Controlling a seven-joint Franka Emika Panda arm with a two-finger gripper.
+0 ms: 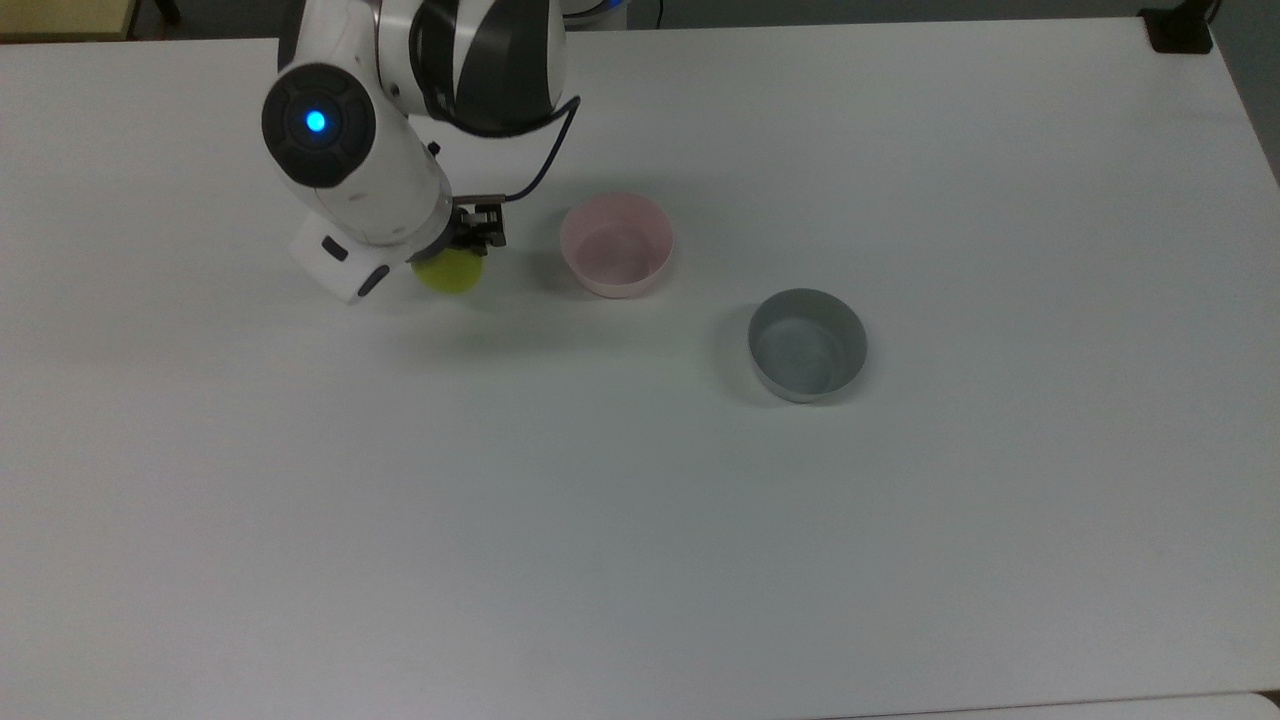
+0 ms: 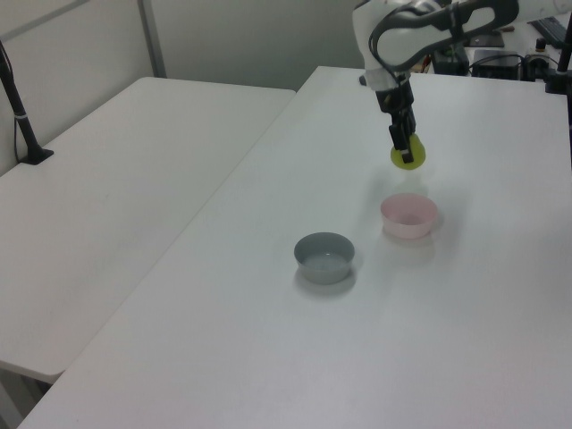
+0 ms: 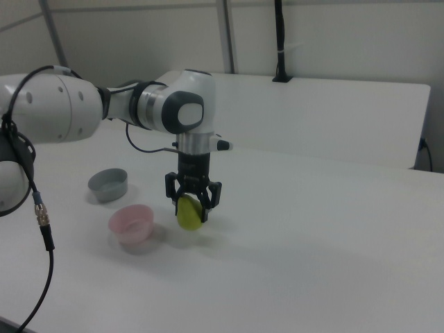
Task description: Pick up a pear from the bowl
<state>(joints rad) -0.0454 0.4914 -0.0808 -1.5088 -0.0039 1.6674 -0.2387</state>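
The yellow-green pear (image 1: 448, 272) hangs in my gripper (image 1: 462, 255), which is shut on it. In the right view the pear (image 3: 189, 213) sits between the black fingers (image 3: 212, 198) just above the white table, with my gripper (image 3: 192, 203) pointing down at a slight tilt. The pale pink bowl (image 1: 616, 243) stands with nothing in it, to the top view's right of the pear. In the left view the pear (image 2: 409, 157) hangs beyond the pink bowl (image 2: 409, 215), below my gripper (image 2: 407, 150). The right view shows the pink bowl (image 3: 131, 223) to the right view's left of the pear.
A grey bowl (image 1: 806, 343) holding nothing stands to the top view's lower right of the pink one; it also shows as the grey bowl (image 2: 324, 256) and the grey bowl (image 3: 109, 184). A second white table (image 2: 116, 170) adjoins at the left view's left.
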